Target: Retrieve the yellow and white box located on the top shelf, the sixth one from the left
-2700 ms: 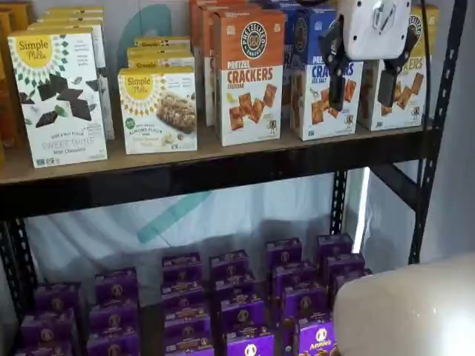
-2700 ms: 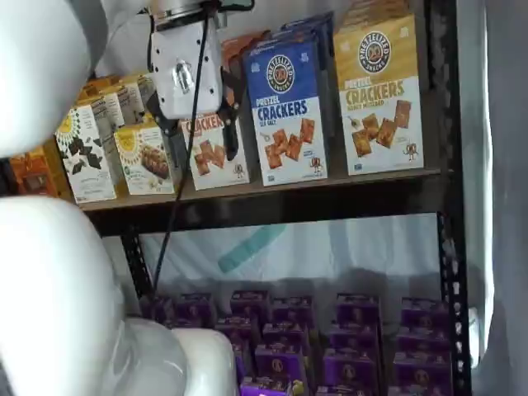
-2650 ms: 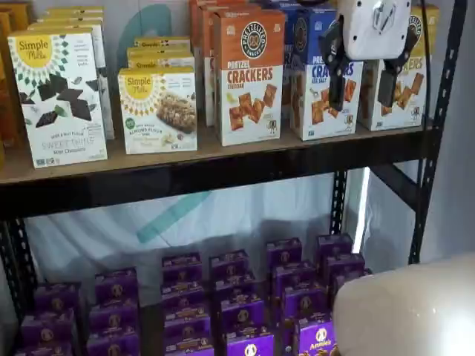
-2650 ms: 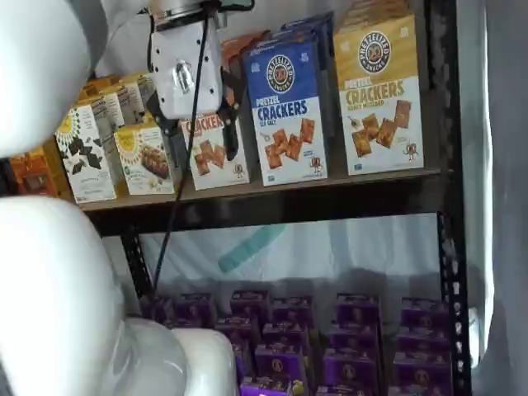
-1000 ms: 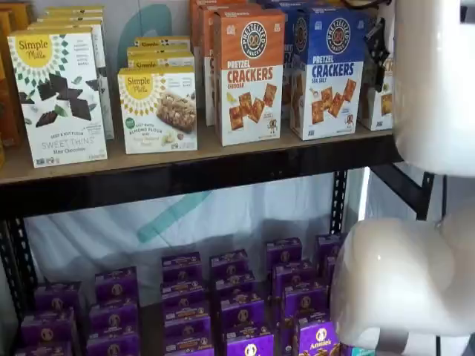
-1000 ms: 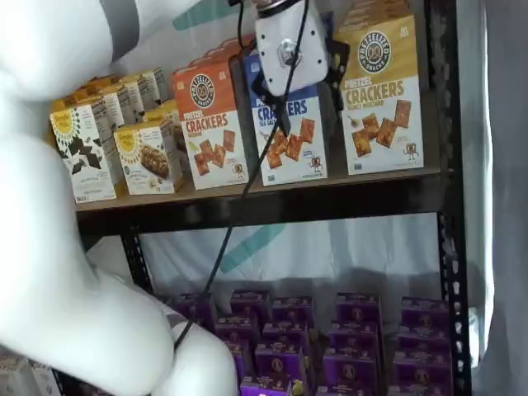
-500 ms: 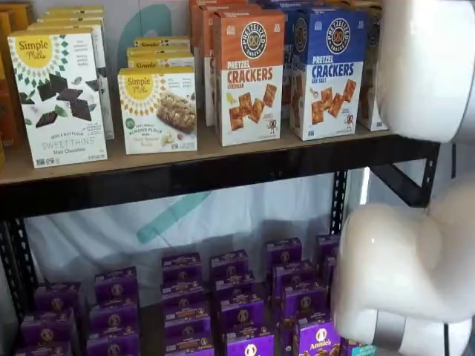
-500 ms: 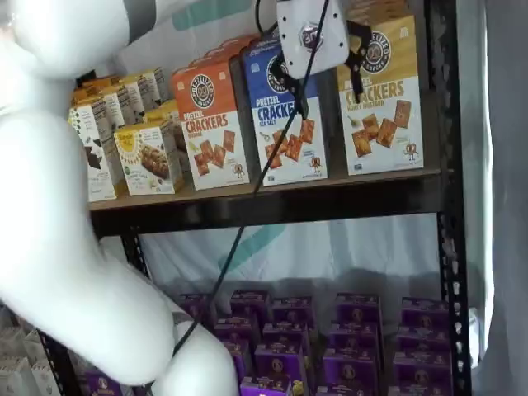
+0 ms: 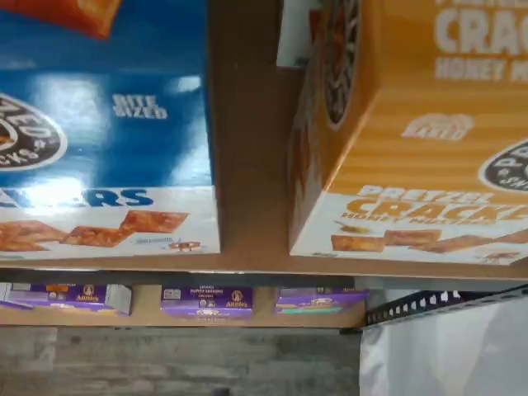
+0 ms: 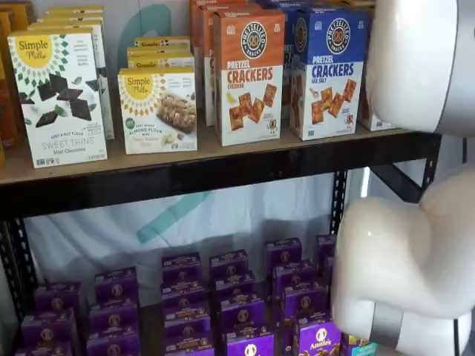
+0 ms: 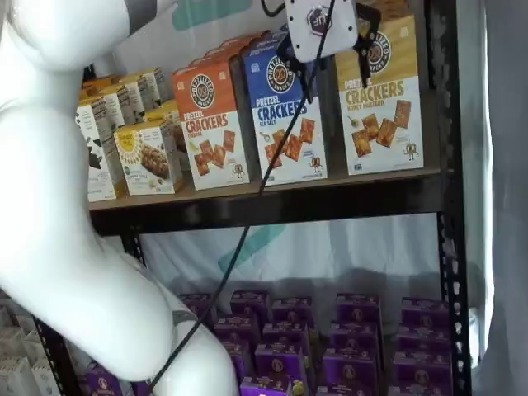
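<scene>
The white arm (image 10: 423,67) is covering nearly all of the yellow and white box (image 10: 369,111) in a shelf view, leaving only a sliver of its lower corner showing. In the other, the gripper (image 11: 327,62) is hiding that box's upper left corner (image 11: 381,91), and its body is running off the frame's edge. In the wrist view the box (image 9: 412,140) is being cut off by the frame, its lettering blurring, while the fingers are not showing.

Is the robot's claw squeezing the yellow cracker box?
No, in a shelf view the open gripper hangs in front of the boxes, off toward the blue box, and the yellow box stands untouched on the shelf.
</scene>
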{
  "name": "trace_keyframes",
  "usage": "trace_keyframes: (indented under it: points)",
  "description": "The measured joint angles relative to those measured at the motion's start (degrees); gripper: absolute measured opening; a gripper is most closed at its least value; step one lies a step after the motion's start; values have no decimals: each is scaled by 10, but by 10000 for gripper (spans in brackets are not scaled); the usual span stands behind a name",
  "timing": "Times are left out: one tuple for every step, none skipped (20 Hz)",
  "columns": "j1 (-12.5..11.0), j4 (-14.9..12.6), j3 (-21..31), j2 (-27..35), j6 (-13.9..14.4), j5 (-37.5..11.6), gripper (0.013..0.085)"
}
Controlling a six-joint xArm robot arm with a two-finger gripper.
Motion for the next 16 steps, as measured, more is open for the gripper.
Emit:
trace_keyframes:
  points:
    - [-4, 4, -5, 2, -3, 1, 850]
    - [-6, 6, -8, 3, -5, 2, 850]
    - [-8, 9, -12, 5, -7, 4, 850]
    - [-11, 11, -15, 7, -9, 7, 850]
    - [-13, 13, -20, 8, -11, 9, 850]
    - [-15, 15, -23, 9, -12, 12, 850]
    - [-17, 17, -25, 10, -14, 13, 850]
    - [-19, 21, -27, 10, -16, 14, 850]
    - [-22, 25, -28, 9, -17, 14, 850]
    - [-24, 29, -28, 8, -19, 14, 850]
    - [-25, 31, -28, 7, -20, 14, 850]
    - [-26, 33, -28, 6, -20, 13, 850]
    - [-26, 34, -28, 5, -20, 13, 850]
    - [-27, 34, -27, 3, -21, 12, 850]
    - [-28, 34, -26, 1, -21, 9, 850]
    - [-29, 35, -25, -1, -22, 8, 850]
